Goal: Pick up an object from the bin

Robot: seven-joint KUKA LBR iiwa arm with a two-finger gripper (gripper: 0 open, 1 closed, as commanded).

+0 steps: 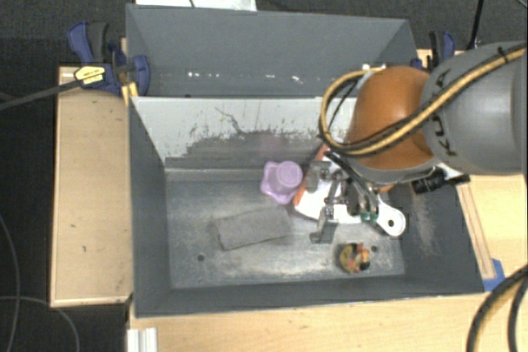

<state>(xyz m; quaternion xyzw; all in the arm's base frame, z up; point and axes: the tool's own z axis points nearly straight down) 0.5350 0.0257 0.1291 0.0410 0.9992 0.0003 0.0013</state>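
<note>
Several small things on floor of bin (148,202). End effector (326,222) low over right half of floor; wide or narrow, cannot tell. White-and-orange piece (307,200) right beneath it. Purple cup (282,180) just beside piece, toward back wall. Grey block (247,228) mid-floor, left of end effector. Small dark round thing (355,257) near front edge.
</note>
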